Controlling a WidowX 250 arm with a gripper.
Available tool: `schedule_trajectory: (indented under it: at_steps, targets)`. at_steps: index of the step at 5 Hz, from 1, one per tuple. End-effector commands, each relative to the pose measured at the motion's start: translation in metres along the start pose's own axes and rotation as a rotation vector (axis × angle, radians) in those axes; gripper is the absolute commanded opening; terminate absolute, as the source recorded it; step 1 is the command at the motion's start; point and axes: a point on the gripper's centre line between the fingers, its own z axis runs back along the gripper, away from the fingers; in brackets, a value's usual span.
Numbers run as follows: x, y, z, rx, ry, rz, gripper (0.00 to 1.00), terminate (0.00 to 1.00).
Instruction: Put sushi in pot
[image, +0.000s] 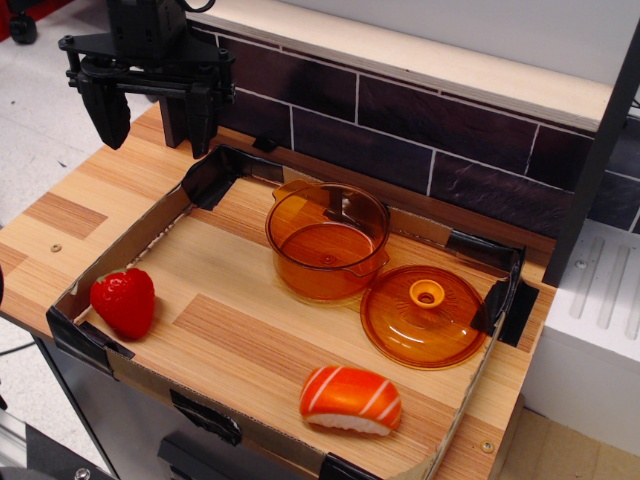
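Orange sushi (351, 399) lies far from open jaws (155, 122).

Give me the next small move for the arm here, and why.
Probably carry the gripper toward the sushi at the tray's near edge. Its jaws are open and empty, up at the far left corner; the pot stands uncovered, its lid beside it.

Wooden table (90, 200) carries a low cardboard tray (150, 232) w/ black tape at corners. Inside it: strawberry (124, 301) at left, pot (327, 240) in middle, lid (424, 316) touching pot's right side, sushi (351, 399) near front edge.
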Motion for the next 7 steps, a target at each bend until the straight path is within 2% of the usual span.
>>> schedule_trajectory:
  at_steps: [1,2,3,5,7]
  targets:
    - [0.000,0.000,0.000,0.000,0.000,0.000,1.00,0.00]
    - [-0.003,-0.023,0.004,0.004,-0.096,-0.244,1.00,0.00]
    - [-0.015,-0.050,0.015,-0.006,-0.140,-0.492,1.00,0.00]
    - [-0.067,-0.103,0.025,-0.163,-0.095,-0.981,1.00,0.00]
    - [-0.103,-0.115,-0.004,-0.203,0.002,-1.468,1.00,0.00]
